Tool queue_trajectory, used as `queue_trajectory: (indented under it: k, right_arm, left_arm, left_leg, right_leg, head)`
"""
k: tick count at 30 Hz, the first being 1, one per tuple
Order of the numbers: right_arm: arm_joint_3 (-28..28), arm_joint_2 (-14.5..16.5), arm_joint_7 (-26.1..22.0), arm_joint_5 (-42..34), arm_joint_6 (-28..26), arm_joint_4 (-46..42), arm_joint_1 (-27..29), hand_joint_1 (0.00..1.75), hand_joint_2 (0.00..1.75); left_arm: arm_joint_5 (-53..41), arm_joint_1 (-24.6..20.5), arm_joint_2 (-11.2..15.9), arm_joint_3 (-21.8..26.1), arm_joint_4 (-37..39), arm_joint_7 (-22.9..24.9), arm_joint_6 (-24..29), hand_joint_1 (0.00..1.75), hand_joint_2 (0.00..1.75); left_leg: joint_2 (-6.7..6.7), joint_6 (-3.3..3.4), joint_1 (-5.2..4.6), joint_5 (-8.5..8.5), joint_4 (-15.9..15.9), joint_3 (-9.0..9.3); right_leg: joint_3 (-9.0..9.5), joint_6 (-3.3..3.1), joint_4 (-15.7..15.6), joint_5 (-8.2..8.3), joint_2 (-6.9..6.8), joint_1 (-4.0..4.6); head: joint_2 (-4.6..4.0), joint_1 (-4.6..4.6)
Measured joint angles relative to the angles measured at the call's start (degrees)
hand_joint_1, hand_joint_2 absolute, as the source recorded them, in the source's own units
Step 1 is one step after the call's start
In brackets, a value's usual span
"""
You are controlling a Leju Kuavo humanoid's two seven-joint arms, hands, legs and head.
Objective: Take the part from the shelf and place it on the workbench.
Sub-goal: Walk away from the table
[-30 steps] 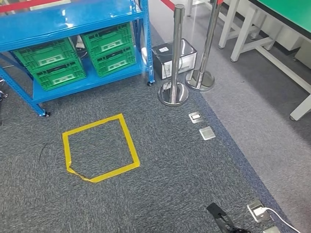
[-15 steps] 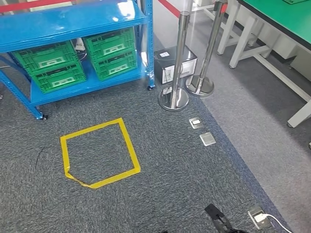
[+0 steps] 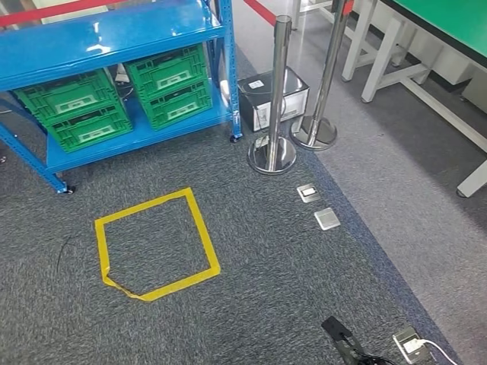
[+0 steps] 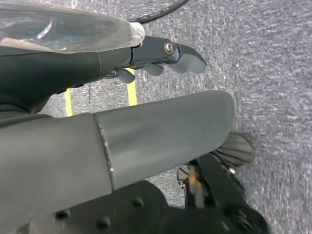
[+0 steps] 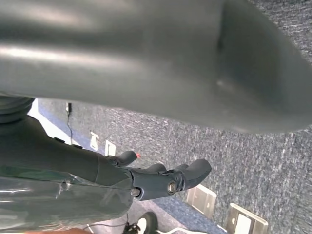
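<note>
Both hands, left hand and right hand, we log as hanging empty with fingers extended over grey carpet; blue shelf holds green crates, part not discernible.

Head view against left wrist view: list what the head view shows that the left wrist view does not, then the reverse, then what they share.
Head view alone: the blue shelf with green crates on its lower level, two steel posts, a black box behind them, floor plates, and the green-topped workbench.

Left wrist view alone: the left hand, hanging over the floor, fingers extended, holding nothing.

Both: the grey carpet and yellow tape on it.
</note>
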Motion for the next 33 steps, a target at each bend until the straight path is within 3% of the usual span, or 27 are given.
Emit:
queue_trajectory:
  k: [1, 3, 5, 8, 10, 12, 14, 15, 16, 18, 20, 24, 26, 29, 30, 31, 32, 33]
  right_arm:
    - [0.0, 0.0, 0.03, 0.0, 0.03, 0.0, 0.02, 0.0, 0.0]
    - [0.0, 0.0, 0.05, 0.0, 0.14, 0.0, 0.02, 0.0, 0.0]
    - [0.0, 0.0, 0.03, 0.0, 0.28, -0.01, -0.08, 0.0, 0.0]
    - [0.01, 0.0, 0.06, 0.0, 0.38, -0.02, -0.28, 0.0, 0.0]
    - [0.02, 0.0, 0.09, 0.0, 0.39, -0.02, -0.36, 0.0, 0.0]
    - [0.02, -0.01, 0.09, -0.01, 0.38, -0.02, -0.37, 0.0, 0.0]
    - [0.02, -0.01, 0.1, -0.02, 0.38, 0.01, -0.24, 0.0, 0.0]
    - [0.02, -0.01, 0.11, -0.02, 0.38, 0.02, -0.14, 0.0, 0.0]
    - [0.02, -0.01, 0.12, -0.02, 0.38, 0.02, -0.06, 0.0, 0.0]
    - [0.02, -0.01, 0.11, -0.08, 0.37, 0.02, -0.03, 0.0, 0.0]
    - [0.02, -0.02, 0.1, -0.18, 0.35, 0.03, -0.05, 0.0, 0.0]
    - [0.02, -0.01, 0.07, -0.35, 0.26, 0.02, 0.0, 0.0, 0.0]
    - [0.02, -0.02, -0.02, -0.64, 0.17, 0.02, 0.07, 0.0, 0.0]
    - [0.01, -0.02, -0.11, -0.98, 0.05, 0.02, 0.05, 0.0, 0.0]
    - [0.01, -0.02, -0.11, -0.98, 0.05, 0.02, 0.1, 0.0, 0.0]
    - [0.01, -0.02, -0.13, -0.98, 0.05, 0.02, 0.16, 0.0, 0.0]
    - [0.01, -0.01, -0.14, -0.98, 0.05, 0.02, 0.23, 0.0, 0.0]
    - [0.01, -0.01, -0.18, -0.98, 0.05, 0.02, 0.27, 0.0, 0.0]
  left_arm:
    - [0.0, 0.08, 0.03, 0.0, 0.0, 0.02, 0.01, 0.0, 0.0]
    - [0.0, 0.13, 0.14, 0.0, 0.0, 0.02, 0.02, 0.0, 0.0]
    - [0.0, 0.01, 0.27, 0.0, 0.0, 0.03, 0.02, 0.0, 0.0]
    - [0.0, -0.12, 0.31, 0.0, 0.0, 0.04, 0.01, 0.0, 0.0]
    - [0.01, -0.12, 0.24, 0.0, 0.0, 0.04, 0.01, 0.0, 0.0]
    - [0.01, -0.14, 0.2, 0.0, 0.0, 0.04, 0.02, 0.0, 0.0]
    - [0.0, -0.15, 0.22, 0.0, 0.0, 0.04, 0.02, 0.0, 0.0]
    - [0.0, -0.12, 0.23, 0.0, 0.0, 0.04, 0.02, 0.0, 0.0]
    - [0.0, -0.07, 0.23, 0.0, 0.0, 0.04, 0.01, 0.0, 0.0]
    - [0.0, 0.0, 0.16, 0.0, 0.0, 0.04, 0.0, 0.0, 0.0]
    - [-0.03, -0.09, 0.11, 0.0, 0.0, 0.05, 0.0, 0.0, 0.0]
    - [-0.31, -0.45, 0.19, 0.0, 0.0, 0.19, 0.0, 0.0, 0.0]
    - [-0.49, -0.55, 0.15, 0.0, 0.0, 0.39, 0.01, 0.0, 0.0]
    - [-0.59, -0.67, 0.05, -0.01, 0.0, 0.67, 0.01, 0.0, 0.0]
    - [-0.59, -0.61, 0.03, -0.01, 0.0, 0.74, 0.01, 0.0, 0.0]
    - [-0.59, -0.52, 0.01, -0.02, 0.0, 0.81, 0.01, 0.0, 0.0]
    - [-0.59, -0.46, 0.01, -0.02, 0.0, 0.86, 0.01, 0.0, 0.0]
    - [-0.57, -0.43, 0.03, -0.02, 0.0, 0.89, 0.01, 0.0, 0.0]
  left_leg:
    - [0.0, 0.05, 0.08, 1.7, -1.27, 0.01]
    - [0.0, 0.45, 0.12, 6.74, -8.96, 2.71]
    - [-0.04, 0.92, -0.15, 9.3, -15.47, 5.39]
    - [-0.1, 1.61, -0.4, 8.9, -17.24, 6.37]
    - [-0.07, 2.12, -0.2, 8.77, -17.98, 7.11]
    - [0.02, 2.69, -0.12, 8.44, -18.45, 7.92]
    - [0.04, 3.06, -0.18, 7.79, -18.48, 8.66]
    - [-0.01, 3.07, -0.19, 7.39, -18.48, 9.17]
    - [-0.07, 3.01, -0.19, 6.95, -18.47, 9.78]
    - [-0.16, 2.73, -0.18, 5.97, -18.45, 11.25]
    - [-0.22, 2.19, -0.36, 5.05, -18.32, 12.22]
    - [-0.26, 1.14, -0.39, 4.21, -18.24, 12.71]
    - [-0.18, 0.5, -0.28, 2.44, -14.8, 11.24]
    - [-0.13, -0.12, -0.02, -1.86, -2.06, 3.56]
    - [-0.13, -0.18, 0.07, -2.0, 0.6, 1.45]
    - [-0.13, -0.17, 0.13, -0.88, 0.89, 0.5]
    - [-0.12, -0.08, 0.16, 1.35, -1.19, 0.71]
    - [-0.12, 0.12, 0.18, 4.24, -5.25, 1.97]
  right_leg:
    - [0.37, 0.04, 0.0, -0.29, 0.1, -0.02]
    - [1.16, 0.29, -0.05, -0.98, 0.28, -0.06]
    - [1.52, 0.78, -0.1, -1.83, 0.38, 0.08]
    - [2.05, 1.69, -0.67, -2.6, 0.41, 0.11]
    - [1.75, 2.2, 0.74, -3.6, 0.25, 0.07]
    - [-1.44, 2.52, 7.09, -6.34, 0.1, 0.05]
    - [-6.29, 2.77, 15.02, -8.74, 0.09, 0.05]
    - [-7.82, 2.84, 16.78, -8.46, 0.07, 0.0]
    - [-8.3, 2.87, 16.29, -6.96, 0.06, -0.06]
    - [-6.44, 2.8, 9.4, -1.46, -0.04, -0.26]
    - [-4.17, 2.59, 3.03, 1.84, -0.09, -0.25]
    - [-2.83, 1.54, 1.11, 1.75, 0.11, -0.08]
    - [-2.02, 1.0, 0.72, 1.65, 0.08, -0.3]
    - [-1.65, 0.48, 0.61, 1.21, -0.02, -0.34]
    - [-1.44, 0.42, 0.61, 0.98, 0.02, -0.33]
    - [-1.11, 0.42, 0.61, 0.71, 0.1, -0.34]
    - [-0.67, 0.47, 0.61, 0.4, 0.21, -0.38]
    - [-0.21, 0.58, 0.59, 0.06, 0.29, -0.42]
  head:
    - [0.0, -0.05]
    - [0.0, -0.19]
    - [0.0, -0.33]
    - [0.0, -0.26]
    - [0.0, -0.03]
    - [0.0, 0.44]
    - [0.0, 0.85]
    - [0.0, 1.05]
    - [0.0, 1.26]
    - [0.0, 1.75]
    - [0.0, 1.96]
    - [0.0, 1.34]
    - [0.0, 0.89]
    - [0.0, 0.15]
    - [0.0, 0.05]
    - [0.0, -0.03]
    - [0.0, -0.1]
    - [0.0, -0.2]
